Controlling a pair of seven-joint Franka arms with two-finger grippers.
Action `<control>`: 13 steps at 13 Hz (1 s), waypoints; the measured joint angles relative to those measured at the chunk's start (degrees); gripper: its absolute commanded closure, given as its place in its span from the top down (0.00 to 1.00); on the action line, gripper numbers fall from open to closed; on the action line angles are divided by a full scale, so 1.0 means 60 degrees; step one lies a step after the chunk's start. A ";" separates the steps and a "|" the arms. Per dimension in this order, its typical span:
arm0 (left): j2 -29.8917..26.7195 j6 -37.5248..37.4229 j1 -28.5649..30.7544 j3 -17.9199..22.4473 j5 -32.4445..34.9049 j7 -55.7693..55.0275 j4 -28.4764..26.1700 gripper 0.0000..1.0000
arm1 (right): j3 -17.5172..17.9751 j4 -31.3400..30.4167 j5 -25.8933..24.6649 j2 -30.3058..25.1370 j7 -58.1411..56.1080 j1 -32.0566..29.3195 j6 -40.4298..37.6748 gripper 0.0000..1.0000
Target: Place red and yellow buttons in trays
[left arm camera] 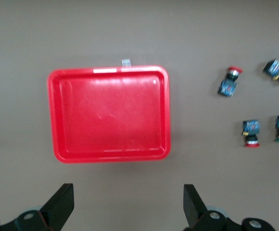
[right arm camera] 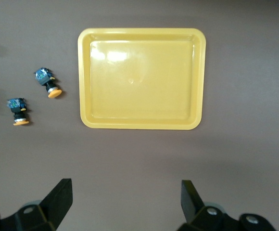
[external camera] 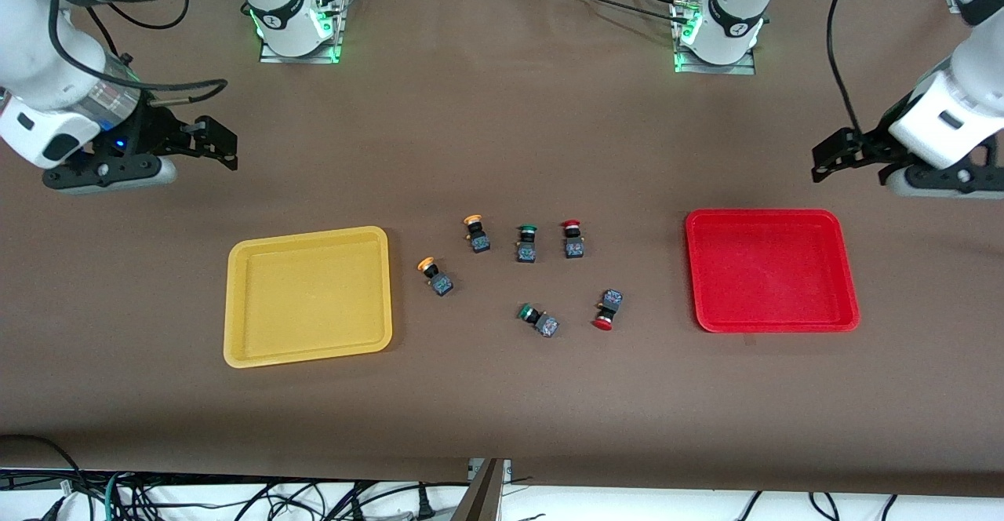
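The six switches lie loose on the brown table (external camera: 502,97) between the yellow tray (external camera: 235,301) and the red tray (external camera: 847,270), well apart from both rims. The two yellow buttons (external camera: 436,276) sit nearest the yellow tray, the two red buttons (external camera: 573,239) nearer the red tray, the green-capped switches (external camera: 526,242) between them. The right gripper (external camera: 223,144) hangs above bare cloth near the yellow tray, jaws spread wide, holding nothing. The left gripper (external camera: 823,158) hangs likewise near the red tray, wide open and empty.

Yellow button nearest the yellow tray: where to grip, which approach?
Judging by its pose, grip the dark blocky body of that yellow button, not the round cap. It lies tipped on the table, cap toward the yellow tray, so come straight down with the open right gripper, fingers across the body's flat sides.
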 measured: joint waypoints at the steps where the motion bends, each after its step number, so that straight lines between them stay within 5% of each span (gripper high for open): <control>1: 0.0340 0.0000 -0.0029 -0.0056 -0.0143 0.0000 0.0003 1.00 | 0.0018 0.0002 -0.0001 0.0207 -0.0206 0.0012 0.0113 1.00; 5: 0.1771 0.1015 -0.0395 -0.0465 -0.0368 -0.0130 0.0016 1.00 | 0.0184 -0.0010 -0.0248 0.1368 -0.0351 0.0900 0.1121 1.00; 13: 0.5687 0.7734 -0.2472 -0.0645 -0.0370 -0.0555 0.0099 1.00 | 0.0239 0.0142 -0.0182 0.5113 0.0934 0.3130 0.6050 1.00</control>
